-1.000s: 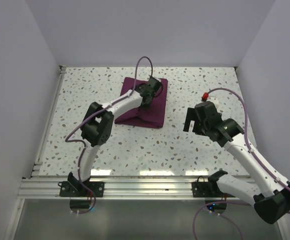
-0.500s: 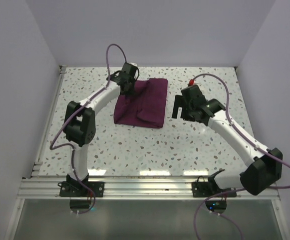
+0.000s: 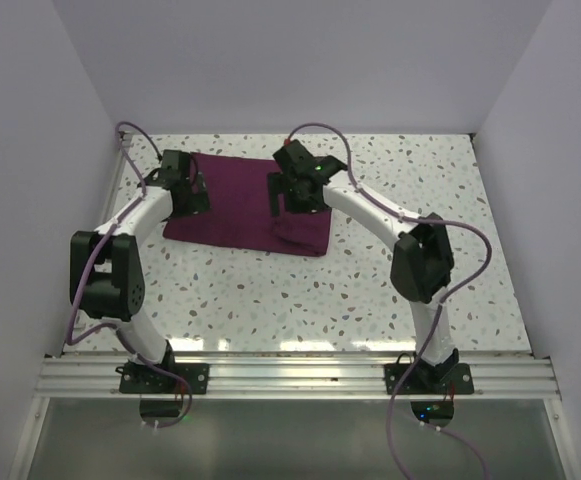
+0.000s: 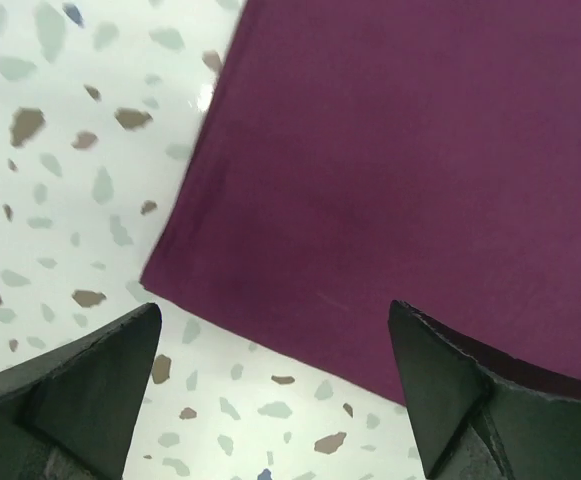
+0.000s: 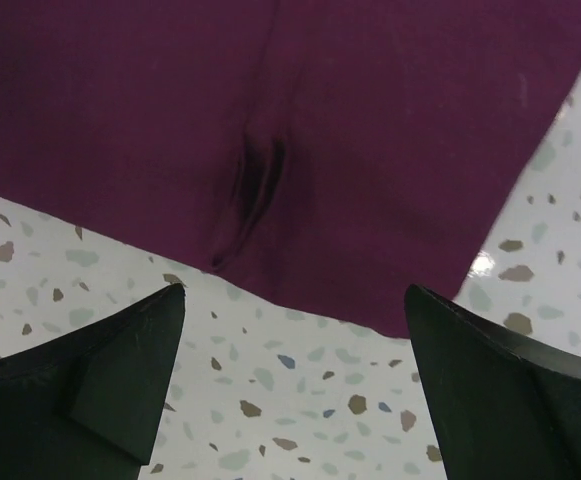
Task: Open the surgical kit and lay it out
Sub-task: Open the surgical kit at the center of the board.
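Note:
The surgical kit is a dark purple cloth wrap [image 3: 235, 198] lying partly unfolded at the back of the speckled table. Its left half is flat, and its right half is still a thicker folded bundle with a crease [image 5: 255, 190]. My left gripper [image 3: 192, 196] hovers open over the cloth's left end. In the left wrist view the cloth [image 4: 410, 160] shows its near left corner just ahead of the gripper [image 4: 270, 400]. My right gripper [image 3: 290, 204] is open above the folded right part. In the right wrist view the cloth's [image 5: 390, 120] near edge lies ahead of the gripper [image 5: 295, 395].
The terrazzo table [image 3: 270, 290] is boxed in by white walls at the left, back and right. An aluminium rail [image 3: 290, 375] carrying both arm bases runs along the near edge. Purple cables [image 3: 315, 130] loop above both wrists.
My left gripper drew a flap of the cloth out to the left, spreading the wrap wider, then opened and let go. My right arm swung in from the right to above the cloth.

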You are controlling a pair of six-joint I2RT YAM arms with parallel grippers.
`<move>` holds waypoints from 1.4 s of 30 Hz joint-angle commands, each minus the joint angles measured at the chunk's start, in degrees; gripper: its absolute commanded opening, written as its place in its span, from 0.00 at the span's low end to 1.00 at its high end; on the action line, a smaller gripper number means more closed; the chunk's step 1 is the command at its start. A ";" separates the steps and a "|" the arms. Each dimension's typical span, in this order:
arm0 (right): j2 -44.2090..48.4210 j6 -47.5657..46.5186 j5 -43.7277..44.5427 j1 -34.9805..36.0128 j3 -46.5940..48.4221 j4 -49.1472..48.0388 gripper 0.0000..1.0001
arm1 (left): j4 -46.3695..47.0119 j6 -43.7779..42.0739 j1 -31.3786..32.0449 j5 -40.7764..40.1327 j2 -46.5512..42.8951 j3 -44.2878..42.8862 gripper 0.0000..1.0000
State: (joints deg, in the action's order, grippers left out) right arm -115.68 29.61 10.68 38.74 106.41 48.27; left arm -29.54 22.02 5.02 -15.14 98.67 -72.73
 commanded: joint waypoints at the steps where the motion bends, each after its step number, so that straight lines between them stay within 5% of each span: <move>1: -5.42 -1.92 -0.66 1.86 8.36 4.02 0.95 | 3.70 0.74 0.79 1.25 -1.99 2.59 1.00; 7: -17.37 -2.01 -1.27 3.00 18.82 6.56 0.89 | 4.23 0.57 0.17 2.30 -0.24 3.29 1.00; 10: -21.51 -2.01 -0.75 3.36 22.08 8.15 0.78 | 4.93 0.30 -0.62 3.53 0.90 3.82 1.00; 16: -26.60 -4.72 -0.04 3.19 26.47 11.74 0.28 | 5.98 0.65 -2.90 5.99 3.89 4.87 0.98; 19: -27.50 -5.43 0.75 2.66 29.55 14.91 0.01 | 6.95 1.01 -3.78 7.31 5.65 5.84 0.85; 20: -26.54 -5.44 1.27 2.39 29.03 15.18 0.00 | 7.04 1.18 -3.96 7.66 6.09 5.93 0.69; 22: -24.17 -5.35 4.33 1.69 27.11 14.75 0.00 | 7.30 1.36 -4.14 7.84 7.41 6.28 0.56; 23: -20.59 -5.00 5.66 1.25 24.40 14.49 0.00 | 7.39 1.36 -4.31 7.93 7.76 6.28 0.42; 31: 0.35 -0.96 16.74 -9.72 -2.32 9.66 0.00 | 7.22 1.97 -4.49 8.63 9.52 5.23 0.00; 35: 4.67 -0.25 19.37 -14.48 -14.10 7.89 0.00 | 6.34 2.59 -4.49 9.42 9.08 5.05 0.00; 41: 1.25 1.33 23.24 -19.58 -16.85 8.85 0.01 | 5.37 5.48 -4.31 14.25 5.05 8.56 0.00; 42: 0.29 1.85 23.42 -21.15 -16.41 9.90 0.23 | 5.11 5.92 -4.23 14.78 4.43 9.87 0.00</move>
State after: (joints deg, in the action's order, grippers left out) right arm -113.40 30.00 29.06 19.88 89.86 56.23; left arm -23.22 25.15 0.89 -4.60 105.47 -66.08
